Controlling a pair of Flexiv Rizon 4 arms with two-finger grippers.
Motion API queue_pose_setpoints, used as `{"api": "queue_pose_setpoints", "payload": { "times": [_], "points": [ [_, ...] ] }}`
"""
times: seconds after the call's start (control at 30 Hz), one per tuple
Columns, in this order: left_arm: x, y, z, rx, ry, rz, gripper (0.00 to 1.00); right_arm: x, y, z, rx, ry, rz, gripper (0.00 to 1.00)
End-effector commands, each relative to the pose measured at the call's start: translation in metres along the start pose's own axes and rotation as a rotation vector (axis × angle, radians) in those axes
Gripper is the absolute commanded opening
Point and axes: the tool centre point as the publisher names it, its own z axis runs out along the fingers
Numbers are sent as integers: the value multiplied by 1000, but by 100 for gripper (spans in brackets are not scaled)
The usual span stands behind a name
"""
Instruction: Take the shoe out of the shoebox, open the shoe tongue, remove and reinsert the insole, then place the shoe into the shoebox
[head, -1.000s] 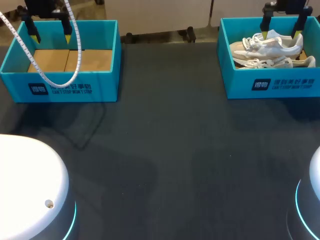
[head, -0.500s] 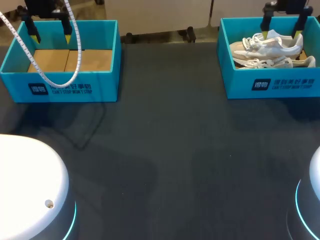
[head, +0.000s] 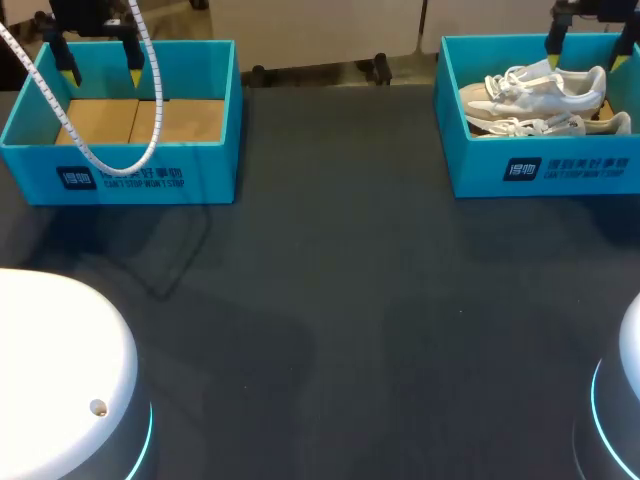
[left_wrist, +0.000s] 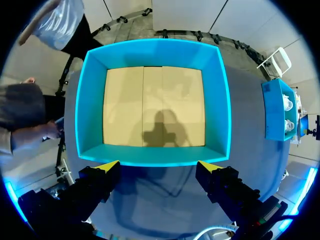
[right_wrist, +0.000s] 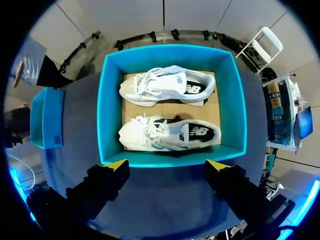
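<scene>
Both shoes stood upright in the shoebox (head: 540, 172), on its cardboard floor: one shoe (right_wrist: 167, 86) along the shoebox's far wall, the other shoe (right_wrist: 170, 135) along its near wall. My right gripper (head: 587, 60) hung above the shoebox, fingers spread wide and gripping nothing. My left gripper (head: 101, 75) hung well left of the shoebox, over a second blue box (head: 120, 172), fingers likewise spread and gripping nothing
</scene>
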Motion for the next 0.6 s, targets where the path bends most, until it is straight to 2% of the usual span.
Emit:
{"api": "queue_pose_setpoints", "payload": {
  "times": [0.03,0.23,0.3,0.33,0.4,0.5,0.6],
  "points": [
    [0,0,0,-1,-1,0,100,-5,-6,5,-24,8,1,100],
    [0,0,0,-1,-1,0,100,-22,-6,17,-37,-1,19,100],
    [0,0,0,-1,-1,0,100,-28,-6,22,-35,3,19,88],
    [0,0,0,-1,-1,0,100,-31,-5,25,-32,3,16,88],
    [0,0,0,-1,-1,0,100,-37,-5,31,-27,-4,12,96],
    [0,0,0,-1,-1,0,100,-42,-5,38,-26,-17,3,95],
    [0,0,0,-1,-1,0,100,-47,-4,47,-15,-26,-10,100]
  ]
}}
